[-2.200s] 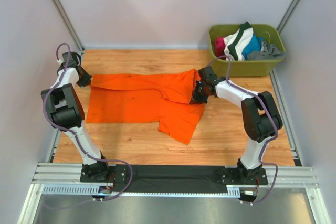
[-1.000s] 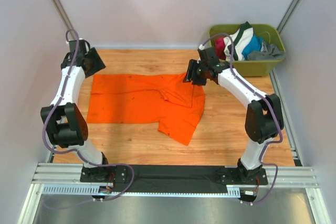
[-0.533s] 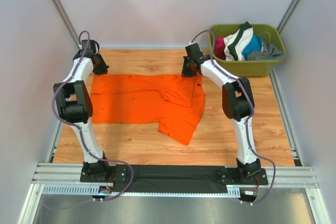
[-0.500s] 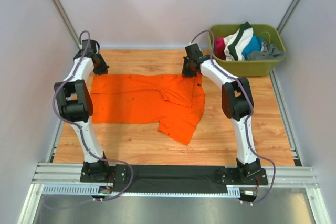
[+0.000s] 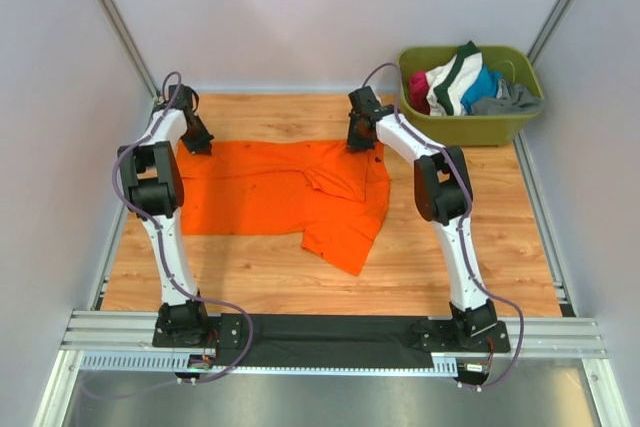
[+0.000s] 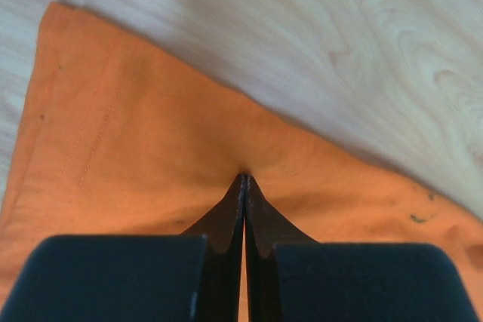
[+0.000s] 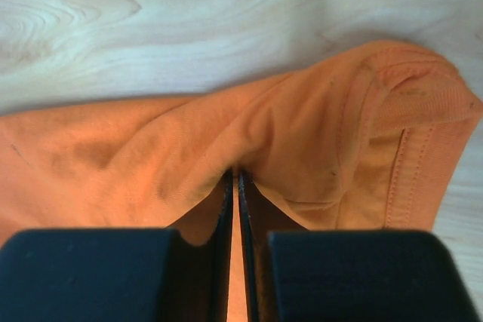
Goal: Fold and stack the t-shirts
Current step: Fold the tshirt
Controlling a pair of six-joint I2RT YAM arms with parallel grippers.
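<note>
1. We see a wooden table [image 5: 450, 247] filling the floor between pale walls.
2. The orange t-shirt [image 5: 270, 192] lies spread flat on the left and middle of the table, its long side running left to right. Cloth is rumpled and doubled over towards its right end, and one corner points to the near side.
3. An olive-green tub [image 5: 470, 129] sits at the far right corner, apart from the orange t-shirt, with mixed clothes [image 5: 462, 82] heaped in it.
4. The left arm [image 5: 160, 175] and the right arm [image 5: 440, 187] both stretch away to the shirt's far edge.
5. The left gripper [image 5: 197, 143] is down on the far left corner of the shirt. In its wrist view its fingers are pressed together with the tips [image 6: 244, 180] on the cloth, which lies smooth under them just inside the hem.
6. The right gripper [image 5: 358, 140] is down on the far right corner. In its wrist view the fingers meet at the tips [image 7: 232, 176], clamped on a raised ridge of orange cloth beside a stitched hem.
</note>
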